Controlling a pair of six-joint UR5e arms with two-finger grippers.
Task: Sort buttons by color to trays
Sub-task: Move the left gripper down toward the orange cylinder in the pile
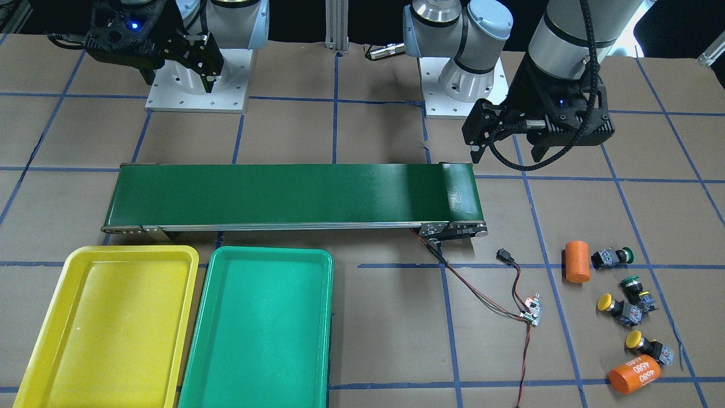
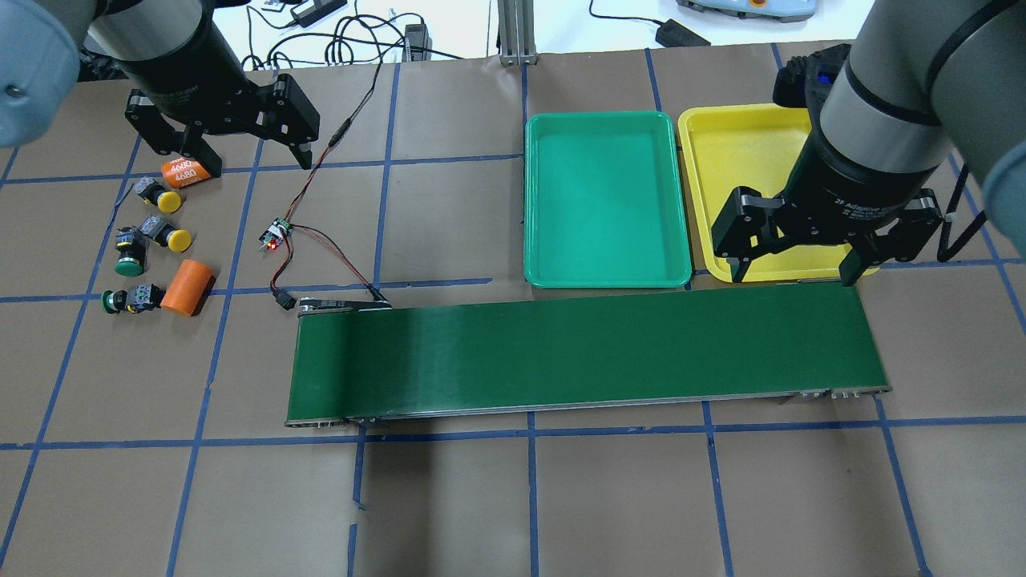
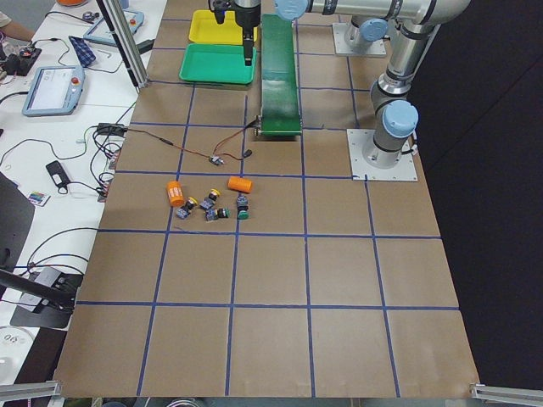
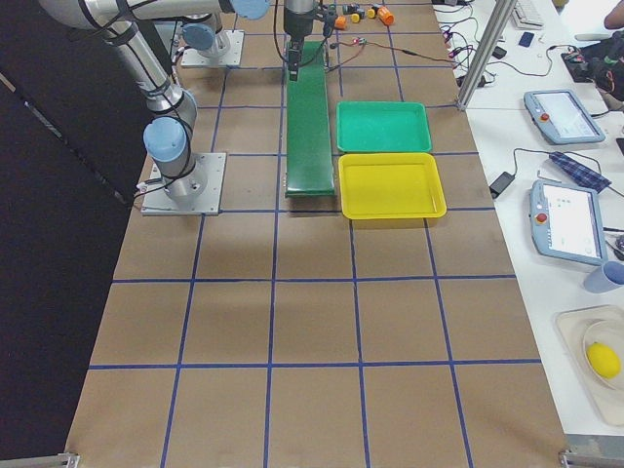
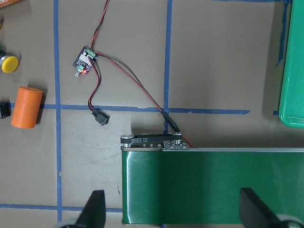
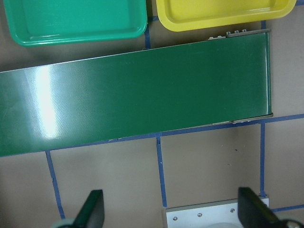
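Observation:
Four buttons lie loose on the table at my left: two with yellow caps [image 2: 168, 202] [image 2: 178, 239] and two with green caps [image 2: 128, 264] [image 2: 108, 302]. They also show in the front view [image 1: 605, 302] [image 1: 634, 340] [image 1: 630, 281] [image 1: 626, 256]. The green tray [image 2: 605, 200] and the yellow tray [image 2: 737, 160] lie side by side and hold nothing. My left gripper [image 2: 244, 156] is open and empty, hovering high above the belt's end. My right gripper [image 2: 795, 274] is open and empty high above the conveyor belt.
A long dark-green conveyor belt [image 2: 585, 353] runs across the middle. Two orange cylinders [image 2: 189, 287] [image 2: 184, 170] lie among the buttons. A small circuit board [image 2: 274, 235] with red and black wires lies between the buttons and the belt's end.

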